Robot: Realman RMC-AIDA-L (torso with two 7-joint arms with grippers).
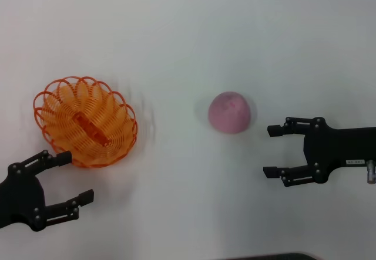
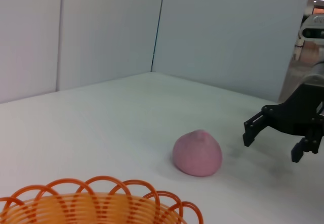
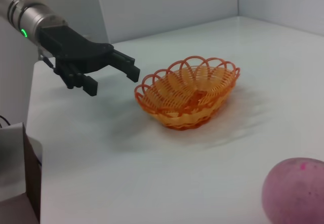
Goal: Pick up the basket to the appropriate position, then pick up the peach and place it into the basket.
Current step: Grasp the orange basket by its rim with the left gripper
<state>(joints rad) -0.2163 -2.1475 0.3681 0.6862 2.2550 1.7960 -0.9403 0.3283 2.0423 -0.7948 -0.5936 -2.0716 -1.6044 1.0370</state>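
White tabletop [image 1: 194,37] filled the head view, a plain matte surface that carried everything else; in the left wrist view pale wall panels [image 2: 101,27] rose behind its far edge and met at a corner.

Next in size was the basket [image 1: 86,121], an oval bowl of looped orange wire with a scalloped rim, sitting on the table's left part. It stood upright on its base, its hollow facing up, with nothing inside but the wire ribs of its floor. The right wrist view showed it whole, and the left wrist view caught only its far rim along the lower edge of the picture.

The left gripper [image 1: 67,177] hung just in front of the basket, on the robot's side of it. Its black fingers were spread apart; the upper fingertip [image 1: 63,156] lay right at the basket's rim, though contact could not be judged.

The right gripper [image 1: 272,151] hovered over the right part of the table, fingers spread wide and aimed toward the peach, with clear table between the two.

The peach [image 1: 230,112], round, pink and matte, rested on the table right of centre, well apart from the basket and near the right gripper's open fingers.
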